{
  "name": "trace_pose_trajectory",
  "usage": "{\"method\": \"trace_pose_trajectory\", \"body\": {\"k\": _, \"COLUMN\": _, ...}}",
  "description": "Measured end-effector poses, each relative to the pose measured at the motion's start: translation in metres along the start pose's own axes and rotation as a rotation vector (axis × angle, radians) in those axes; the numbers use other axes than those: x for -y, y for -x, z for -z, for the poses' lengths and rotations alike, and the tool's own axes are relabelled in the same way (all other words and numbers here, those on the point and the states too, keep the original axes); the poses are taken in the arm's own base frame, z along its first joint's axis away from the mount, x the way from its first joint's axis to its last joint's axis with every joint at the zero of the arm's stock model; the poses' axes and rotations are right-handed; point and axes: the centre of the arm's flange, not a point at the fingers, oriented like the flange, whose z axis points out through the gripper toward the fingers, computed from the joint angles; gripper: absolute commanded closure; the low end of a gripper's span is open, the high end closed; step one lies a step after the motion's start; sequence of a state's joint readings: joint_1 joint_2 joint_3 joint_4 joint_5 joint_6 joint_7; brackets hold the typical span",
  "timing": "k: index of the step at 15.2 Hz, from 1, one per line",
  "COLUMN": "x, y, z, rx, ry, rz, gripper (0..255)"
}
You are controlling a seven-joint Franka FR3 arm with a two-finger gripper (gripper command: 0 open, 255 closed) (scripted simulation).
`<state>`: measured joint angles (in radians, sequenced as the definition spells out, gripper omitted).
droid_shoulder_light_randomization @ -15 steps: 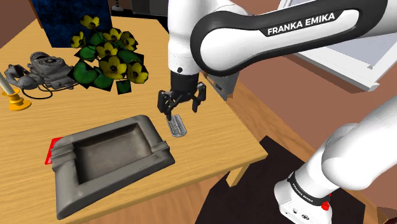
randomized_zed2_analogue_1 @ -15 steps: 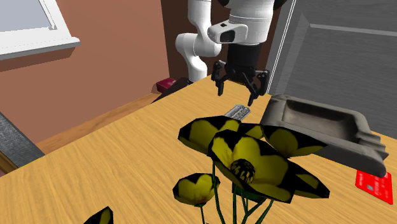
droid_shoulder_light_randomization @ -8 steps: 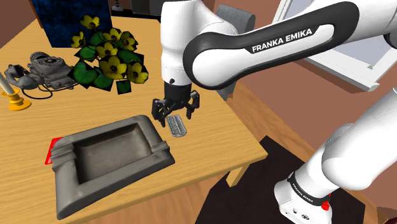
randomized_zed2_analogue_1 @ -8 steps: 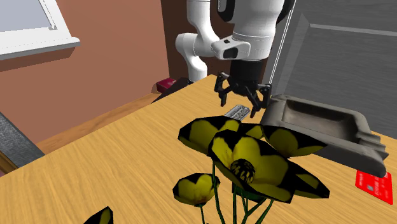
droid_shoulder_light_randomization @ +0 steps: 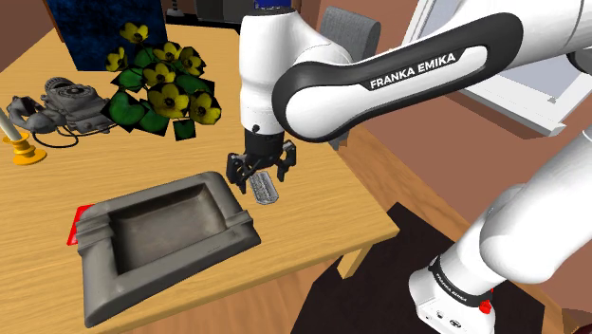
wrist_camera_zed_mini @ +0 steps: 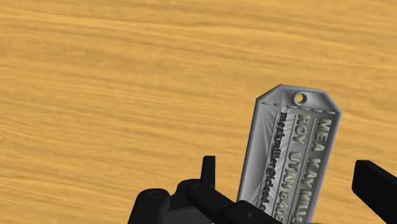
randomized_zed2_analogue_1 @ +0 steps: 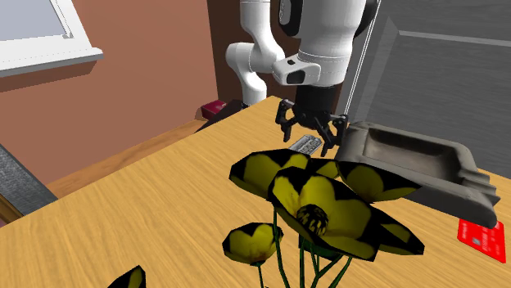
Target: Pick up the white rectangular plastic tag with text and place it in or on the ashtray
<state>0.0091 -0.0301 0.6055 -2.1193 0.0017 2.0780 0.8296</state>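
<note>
A grey-white rectangular tag [droid_shoulder_light_randomization: 268, 189] with raised text and a hole at one end lies flat on the wooden table [droid_shoulder_light_randomization: 313, 204], just off the ashtray's far corner. The dark grey ashtray [droid_shoulder_light_randomization: 106, 273] is a large rectangular dish with a hollow middle. My gripper [droid_shoulder_light_randomization: 259, 175] hangs low right above the tag, open, its fingers straddling it without touching. In the wrist view the tag [wrist_camera_zed_mini: 289, 153] lies between the two black fingers [wrist_camera_zed_mini: 375, 183]. In the second exterior view the gripper [randomized_zed2_analogue_1: 309, 136] hovers over the tag [randomized_zed2_analogue_1: 305, 146] beside the ashtray [randomized_zed2_analogue_1: 409, 159].
A bunch of yellow flowers [droid_shoulder_light_randomization: 161, 85] stands behind the ashtray, with a grey camera-like object [droid_shoulder_light_randomization: 62, 102] and a brass candlestick [droid_shoulder_light_randomization: 21, 142] toward the shoulder view's left. A red card [droid_shoulder_light_randomization: 76, 224] peeks from under the ashtray. The table edge [droid_shoulder_light_randomization: 384, 223] is close by.
The gripper has come down and shifted slightly toward the shoulder view's left, now low over the tag. It stays open. The tag and ashtray have not moved.
</note>
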Motion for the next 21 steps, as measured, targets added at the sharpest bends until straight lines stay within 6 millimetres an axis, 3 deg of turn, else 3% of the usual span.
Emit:
{"method": "trace_pose_trajectory", "body": {"k": 1, "x": 0.000, "y": 0.000, "z": 0.000, "rx": 0.000, "ry": 0.000, "rz": 0.000, "gripper": 255}}
{"method": "trace_pose_trajectory", "body": {"k": 12, "x": 0.002, "y": 0.000, "z": 0.005, "rx": -0.005, "ry": -0.004, "rz": 0.002, "gripper": 255}}
{"method": "trace_pose_trajectory", "body": {"k": 21, "x": -0.002, "y": 0.000, "z": 0.046, "rx": 0.000, "ry": 0.000, "rz": 0.000, "gripper": 255}}
